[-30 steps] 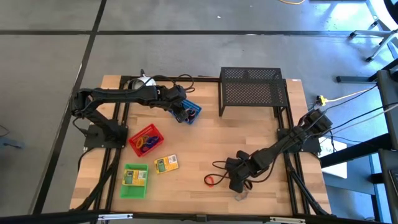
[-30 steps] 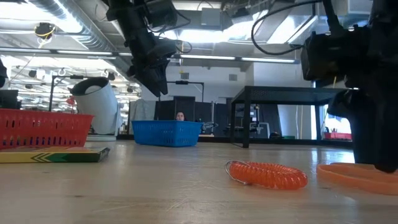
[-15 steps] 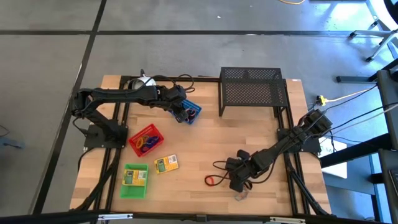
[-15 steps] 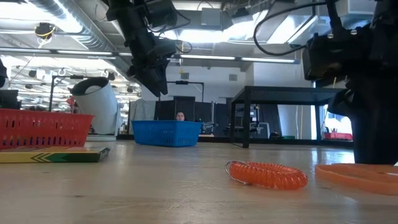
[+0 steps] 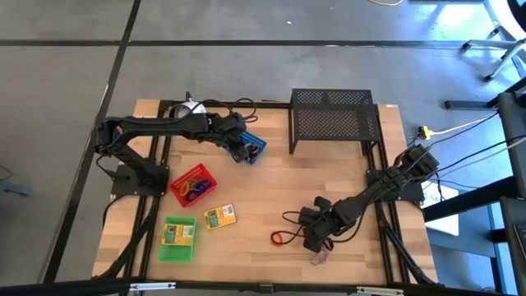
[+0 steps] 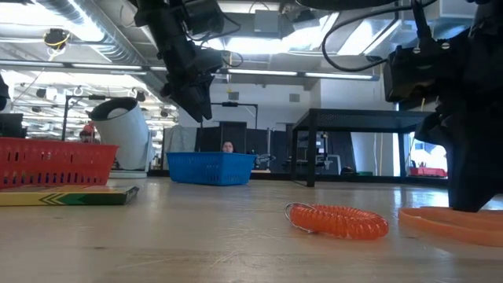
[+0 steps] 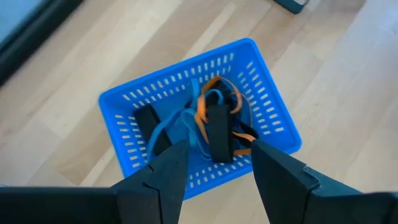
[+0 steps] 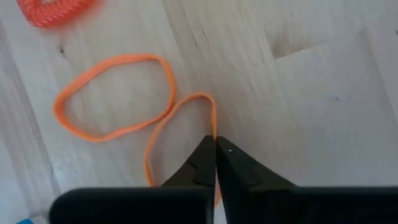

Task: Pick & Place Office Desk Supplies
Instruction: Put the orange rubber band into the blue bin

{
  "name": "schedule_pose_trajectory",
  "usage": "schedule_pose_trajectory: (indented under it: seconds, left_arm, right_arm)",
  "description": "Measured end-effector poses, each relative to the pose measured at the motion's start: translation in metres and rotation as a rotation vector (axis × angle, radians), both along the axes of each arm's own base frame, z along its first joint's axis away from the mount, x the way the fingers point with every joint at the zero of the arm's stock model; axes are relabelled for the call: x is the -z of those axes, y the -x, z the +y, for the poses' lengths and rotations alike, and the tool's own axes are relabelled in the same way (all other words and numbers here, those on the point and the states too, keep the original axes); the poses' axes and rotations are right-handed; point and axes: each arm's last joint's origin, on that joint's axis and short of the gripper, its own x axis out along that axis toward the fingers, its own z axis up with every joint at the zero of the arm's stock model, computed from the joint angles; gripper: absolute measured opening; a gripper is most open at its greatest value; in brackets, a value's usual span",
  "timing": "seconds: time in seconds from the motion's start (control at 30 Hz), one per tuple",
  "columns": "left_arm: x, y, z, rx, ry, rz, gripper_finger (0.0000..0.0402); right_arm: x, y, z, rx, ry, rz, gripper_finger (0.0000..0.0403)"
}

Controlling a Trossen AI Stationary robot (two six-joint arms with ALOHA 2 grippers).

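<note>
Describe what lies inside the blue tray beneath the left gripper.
The blue tray holds a tangle of loops: orange and blue ones, plus two black strips. The left gripper, jaws apart, hangs above it. The tangle covers whatever lies underneath.

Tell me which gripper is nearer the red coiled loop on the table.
Right. The right gripper is down at the table just beside the red coiled loop, shut on an orange band. The left gripper hangs open over the blue tray, far across the table.
</note>
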Motion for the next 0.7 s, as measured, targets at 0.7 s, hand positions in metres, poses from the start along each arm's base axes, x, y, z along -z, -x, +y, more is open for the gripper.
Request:
schedule_pose_trajectory:
  seconds: [0.7]
  left_arm:
    - [-0.006,0.000,-0.016,0.189,0.183,-0.068,0.0153]
  right_arm:
    - [-0.072,-0.007,-0.043,0.147,0.147,-0.359,0.0003]
